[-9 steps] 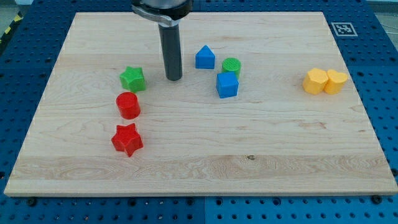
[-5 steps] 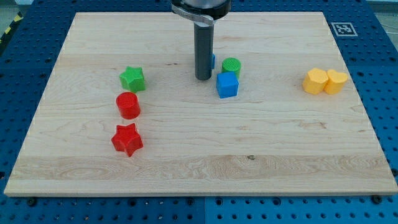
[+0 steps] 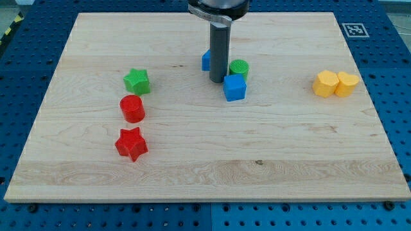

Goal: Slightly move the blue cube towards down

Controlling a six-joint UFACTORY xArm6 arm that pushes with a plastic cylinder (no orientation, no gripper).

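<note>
1. The wooden board (image 3: 192,173) carries eight blocks in total: two blue, two green, two red, two yellow.
2. Blue, count two: the blue cube (image 3: 235,87) sits just right of the board's centre line in the upper half; a second blue block (image 3: 205,60) lies up and to the view's left of it (mostly hidden behind the rod, so its shape cannot be made out).
3. Green, count two: a green cylinder (image 3: 239,68) stands just above the blue cube, close to its top edge; a green star (image 3: 137,81) lies well apart at the view's left.
4. Red, count two: a red cylinder (image 3: 132,108) sits below the green star, and a red star (image 3: 131,144) below that.
5. Yellow, count two: a yellow hexagonal block (image 3: 325,83) and a yellow heart (image 3: 347,84) touch each other at the view's right.
6. The arm ends in a plain dark rod (no jaws to open or close). The tip (image 3: 218,80) rests just beside the blue cube's upper left corner, between the hidden blue block and the green cylinder.
</note>
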